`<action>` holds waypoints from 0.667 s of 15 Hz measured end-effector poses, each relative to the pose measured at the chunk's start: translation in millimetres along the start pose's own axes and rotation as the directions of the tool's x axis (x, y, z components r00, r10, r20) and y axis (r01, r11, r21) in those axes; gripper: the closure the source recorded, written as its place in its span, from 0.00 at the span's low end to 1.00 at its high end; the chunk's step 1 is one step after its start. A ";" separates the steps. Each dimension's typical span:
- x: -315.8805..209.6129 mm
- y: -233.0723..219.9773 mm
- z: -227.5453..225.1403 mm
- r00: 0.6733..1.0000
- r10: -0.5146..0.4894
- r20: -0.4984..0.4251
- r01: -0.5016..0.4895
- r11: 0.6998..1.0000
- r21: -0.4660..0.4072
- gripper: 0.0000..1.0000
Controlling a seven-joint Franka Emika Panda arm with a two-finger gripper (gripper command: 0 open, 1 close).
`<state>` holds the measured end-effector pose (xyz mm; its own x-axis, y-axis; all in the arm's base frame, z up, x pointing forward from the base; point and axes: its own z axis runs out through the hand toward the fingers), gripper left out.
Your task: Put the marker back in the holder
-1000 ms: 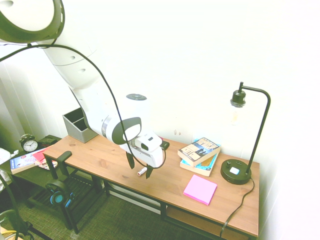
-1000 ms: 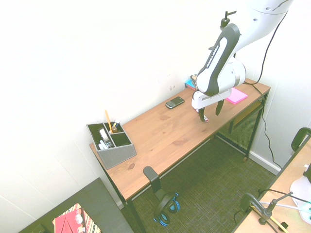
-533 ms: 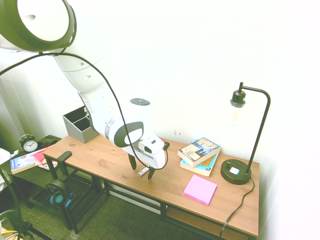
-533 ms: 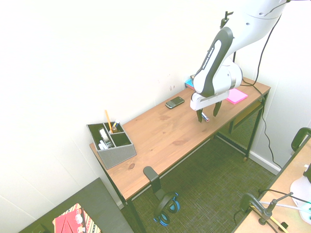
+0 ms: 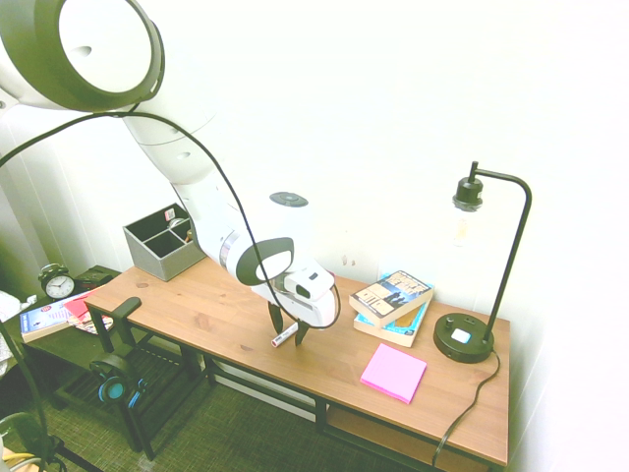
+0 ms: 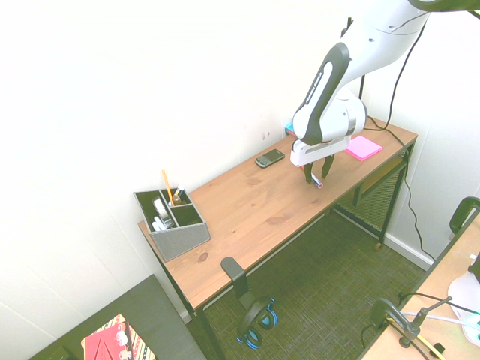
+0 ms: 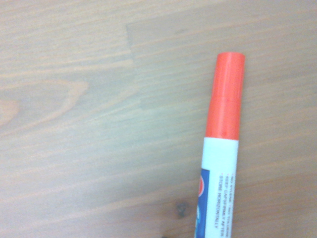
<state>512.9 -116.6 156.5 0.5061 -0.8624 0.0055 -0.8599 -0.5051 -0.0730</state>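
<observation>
My gripper [image 5: 287, 337] points straight down with its fingers spread either side of the marker [image 5: 284, 336], which lies flat on the wooden desk [image 5: 197, 310] near the front edge; I can't tell whether the pads touch it yet. In the wrist view the marker [image 7: 219, 163] shows a red cap, a white barrel and small print that is partly readable. Well away from my gripper, at the desk's far end by the wall, the grey holder [image 6: 175, 223] has a yellow pencil [image 6: 166, 186] and other pens upright in its divided compartments. A phone [image 6: 269, 158] lies near the gripper, toward the white wall.
</observation>
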 end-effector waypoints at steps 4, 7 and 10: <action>-0.3 0.1 0.7 1.000 -0.007 0.001 0.007 1.000 -0.001 1.00; -1.3 -0.6 1.2 1.000 -0.007 0.002 0.007 1.000 -0.001 1.00; -2.7 -2.1 0.3 1.000 0.004 0.006 -0.004 1.000 0.005 1.00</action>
<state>513.3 -113.3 156.4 0.5032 -0.8642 -0.0005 -0.8615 -0.5016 -0.0783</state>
